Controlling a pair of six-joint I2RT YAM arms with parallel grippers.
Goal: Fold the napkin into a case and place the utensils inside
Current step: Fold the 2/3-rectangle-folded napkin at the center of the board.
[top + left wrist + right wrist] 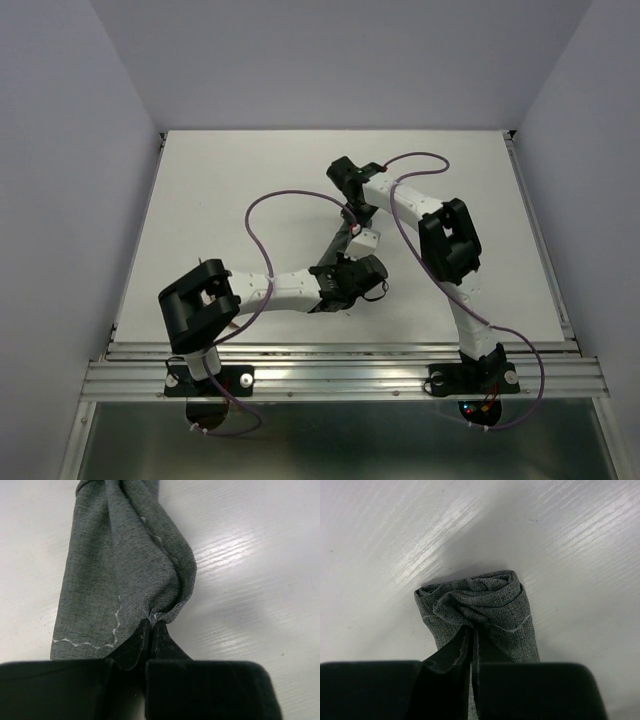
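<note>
The grey-green napkin (120,565) is bunched into a narrow twisted strip and lies on the white table between my two arms. In the left wrist view my left gripper (151,625) is shut on one gathered end, next to a white stitched hem. My right gripper (472,628) is shut on the other end, where the napkin (480,605) is rolled and crumpled. From above, the napkin (336,244) shows only as a dark strip between the left gripper (333,270) and the right gripper (352,213). Parts of the brown utensils are in view beside and behind my left arm, at the front left of the table.
Purple cables (262,205) loop above the table beside both arms. The white table (220,190) is walled at the back and on both sides. A metal rail (340,372) runs along the near edge.
</note>
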